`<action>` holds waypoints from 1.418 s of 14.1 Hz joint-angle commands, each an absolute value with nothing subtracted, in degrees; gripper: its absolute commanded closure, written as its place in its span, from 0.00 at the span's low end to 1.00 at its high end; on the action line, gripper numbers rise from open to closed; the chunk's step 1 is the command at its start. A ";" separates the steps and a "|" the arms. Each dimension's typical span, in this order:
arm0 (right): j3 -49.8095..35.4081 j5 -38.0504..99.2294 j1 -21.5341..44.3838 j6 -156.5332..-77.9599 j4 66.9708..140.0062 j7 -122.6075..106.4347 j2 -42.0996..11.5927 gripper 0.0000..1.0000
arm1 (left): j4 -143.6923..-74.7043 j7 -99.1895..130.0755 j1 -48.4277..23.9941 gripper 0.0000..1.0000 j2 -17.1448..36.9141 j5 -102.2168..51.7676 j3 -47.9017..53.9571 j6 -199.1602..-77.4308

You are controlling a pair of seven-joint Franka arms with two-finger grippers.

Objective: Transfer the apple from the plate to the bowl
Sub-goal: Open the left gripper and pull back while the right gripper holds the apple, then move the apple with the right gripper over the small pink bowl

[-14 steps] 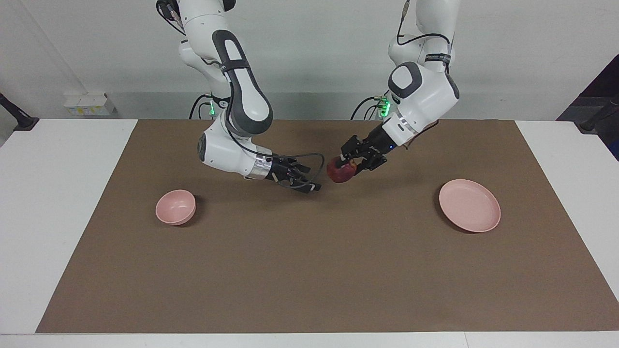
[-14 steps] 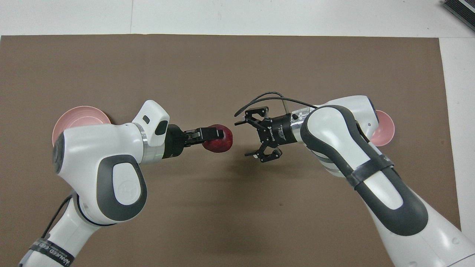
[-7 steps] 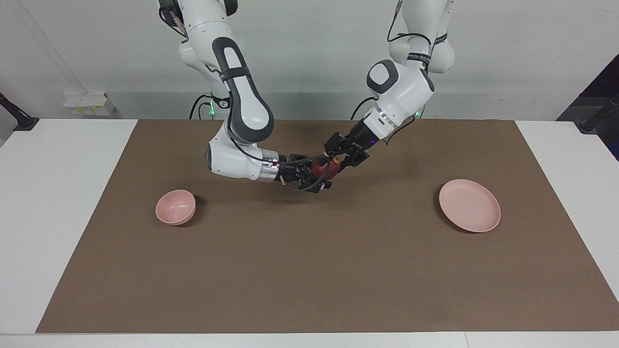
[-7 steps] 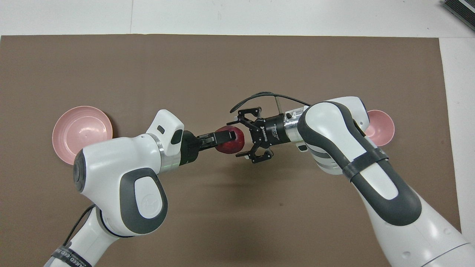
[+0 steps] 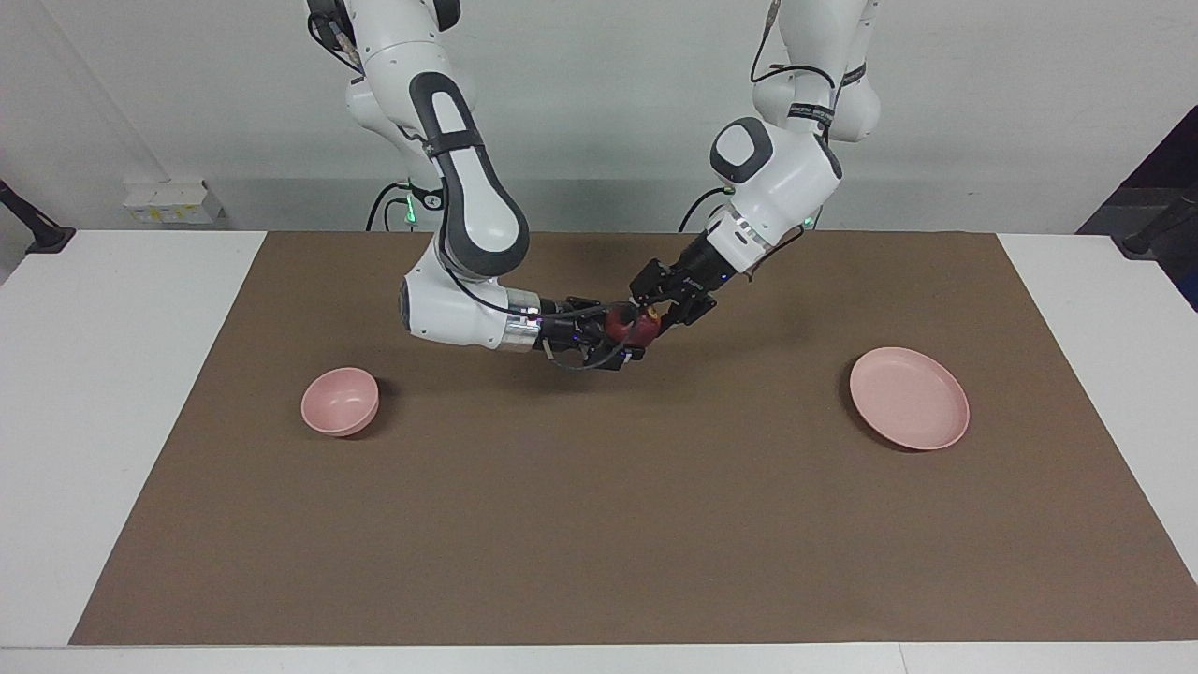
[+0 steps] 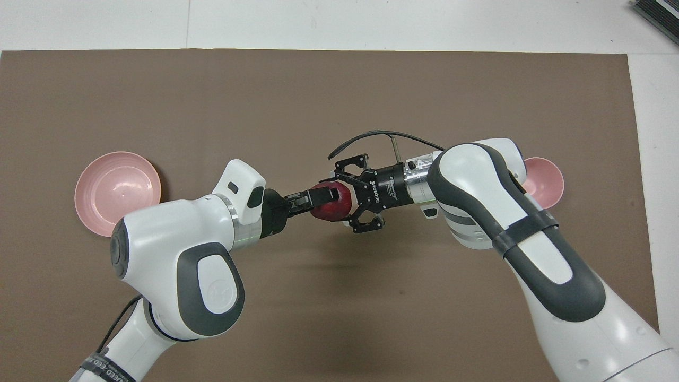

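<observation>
Brown mat [image 5: 599,524], left pincer gripping apple [image 6: 330,206] mid-air, right one closing on it

White "ROBOTIQ" lettering, sideways in the overhead view, on the black body of the right end effector [image 6: 339,199], just beside the apple [image 6: 330,204]. Printed black bands ring both arms' upper links; their lettering is too small to read.

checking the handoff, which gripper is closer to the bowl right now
Right. The right gripper, closing on the apple, is on the bowl's side of the handoff. The left gripper, gripping the apple, is on the plate's side.
</observation>
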State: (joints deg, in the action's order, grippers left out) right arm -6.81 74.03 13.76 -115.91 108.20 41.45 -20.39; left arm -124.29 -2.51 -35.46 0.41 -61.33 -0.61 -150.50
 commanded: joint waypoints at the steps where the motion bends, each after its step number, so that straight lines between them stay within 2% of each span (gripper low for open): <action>1: -6.94 75.85 13.62 -116.19 107.58 43.07 -20.57 1.00 | -124.63 -0.36 -37.09 0.52 0.09 -62.14 -0.97 -151.00; 2: -6.94 75.68 13.62 -116.19 107.58 43.07 -20.57 1.00 | -124.37 0.08 -37.09 0.01 0.35 -61.70 -0.97 -151.17; 8: -6.33 72.18 12.93 -116.54 106.79 43.16 -20.13 1.00 | -124.63 -0.17 -36.12 0.00 -1.40 -61.44 -1.49 -149.94; 10: -6.15 64.82 11.78 -116.54 104.43 43.15 -20.13 1.00 | -124.98 -0.61 -33.50 0.00 -1.67 -58.29 -1.67 -149.94; 14: -6.24 46.12 7.83 -114.18 100.20 43.42 -18.90 1.00 | -124.11 -0.62 -25.95 0.00 -2.11 -38.91 -1.93 -143.82; 17: -6.33 33.60 4.32 -111.28 96.60 40.45 -18.72 1.00 | -116.58 -0.70 -17.78 0.00 -2.64 -14.93 -1.76 -128.12; 20: -6.24 24.12 1.86 -110.13 95.63 31.93 -18.37 1.00 | -106.46 -3.85 -12.23 0.00 -2.37 -4.94 -1.76 -112.80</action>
State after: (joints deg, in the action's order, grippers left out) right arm -5.72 29.60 3.74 -111.42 96.48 36.69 -18.74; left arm -112.62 -1.64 -15.26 -2.59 -9.70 -2.29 -120.83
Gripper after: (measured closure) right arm 0.220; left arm 0.000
